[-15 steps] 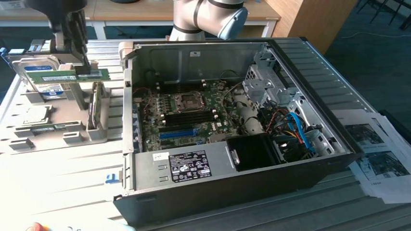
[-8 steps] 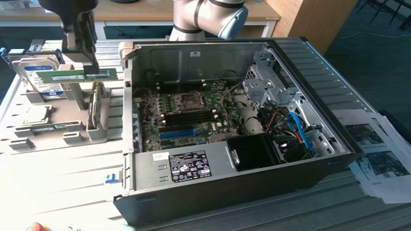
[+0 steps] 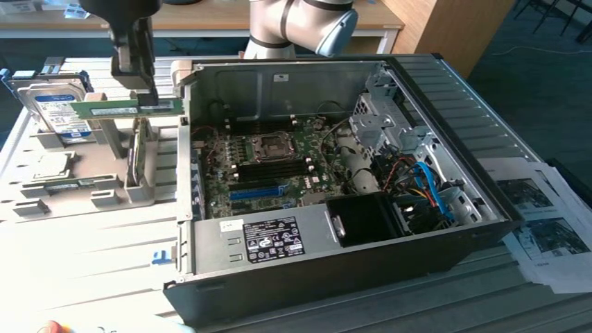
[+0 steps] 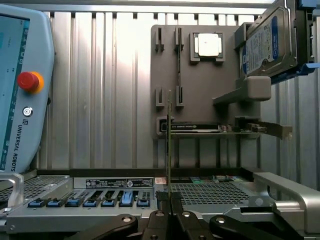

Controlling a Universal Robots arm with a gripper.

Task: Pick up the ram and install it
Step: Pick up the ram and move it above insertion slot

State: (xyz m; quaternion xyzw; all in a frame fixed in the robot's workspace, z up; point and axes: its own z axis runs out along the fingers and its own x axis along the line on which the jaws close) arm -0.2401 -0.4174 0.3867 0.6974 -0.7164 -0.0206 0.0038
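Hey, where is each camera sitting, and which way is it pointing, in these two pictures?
Exterior view: off the arm and raised, looking down into the open computer case; the arm shows, and the gripper holding the ram, at the exterior view's left.
Wrist view: on the wrist, looking past the gripper and the edge-on ram at the grey parts holder.
Shared: gripper, ram, parts holder, hard drive.

the exterior view looks down slantwise from above the open computer case (image 3: 481, 132), wide enough for much of the counter (image 3: 93, 236). the wrist view faces straight down along the tool (image 4: 169, 199), closer in. both take in the grey parts holder (image 3: 65, 191) and hard drive (image 3: 57, 111).
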